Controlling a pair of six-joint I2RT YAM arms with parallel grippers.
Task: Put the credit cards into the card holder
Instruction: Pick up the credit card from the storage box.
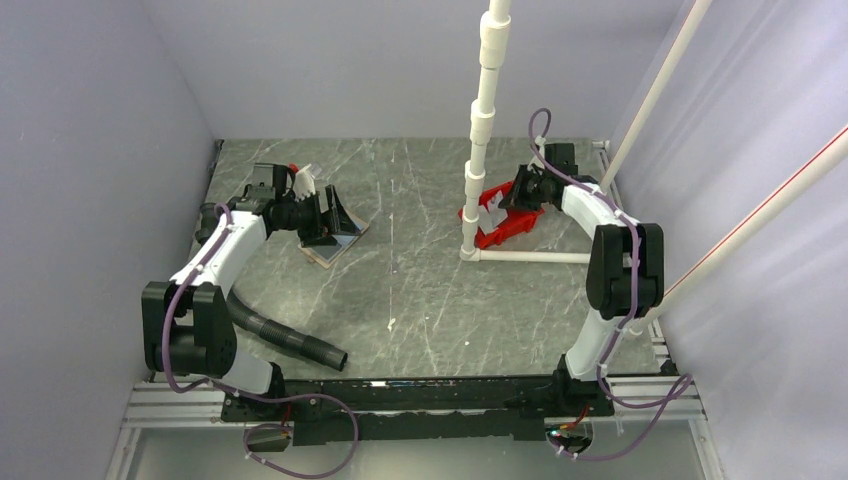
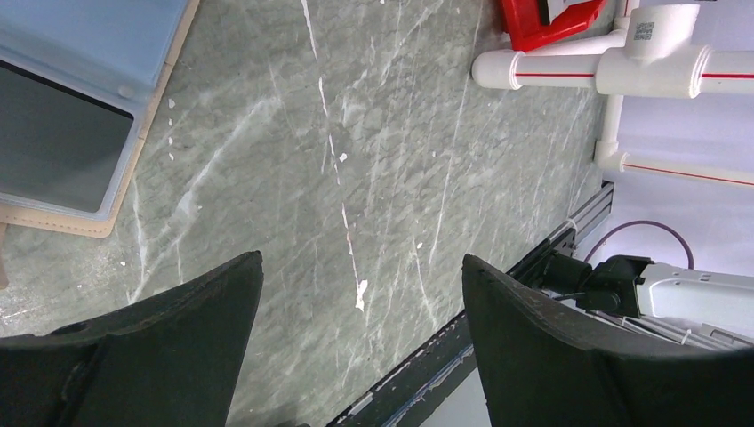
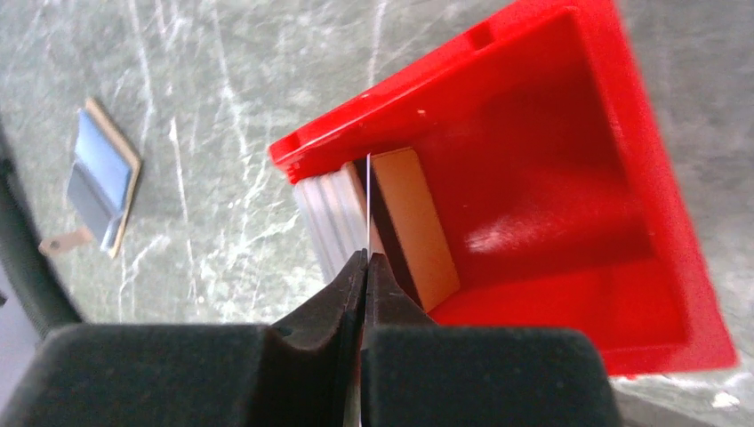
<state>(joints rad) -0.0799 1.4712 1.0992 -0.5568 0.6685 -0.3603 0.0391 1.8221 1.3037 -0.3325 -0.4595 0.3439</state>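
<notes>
Right hand (image 3: 364, 267) pinches one credit card (image 3: 367, 209) edge-on, standing in the red tray (image 3: 551, 133); the card holder (image 3: 102, 182) lies open well off to its left, beside the wide-apart left hand (image 2: 360, 267).

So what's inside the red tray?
Pale cards standing on edge beside a tan block; the right tool, shut, pinches one thin card. The tool covers their lower ends and the red tray's near corner.

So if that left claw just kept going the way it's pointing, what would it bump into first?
Probably the bare grey table. The left claw is open with only tabletop ahead; the wallet lies off to the side, though depth is hard to judge.
</notes>
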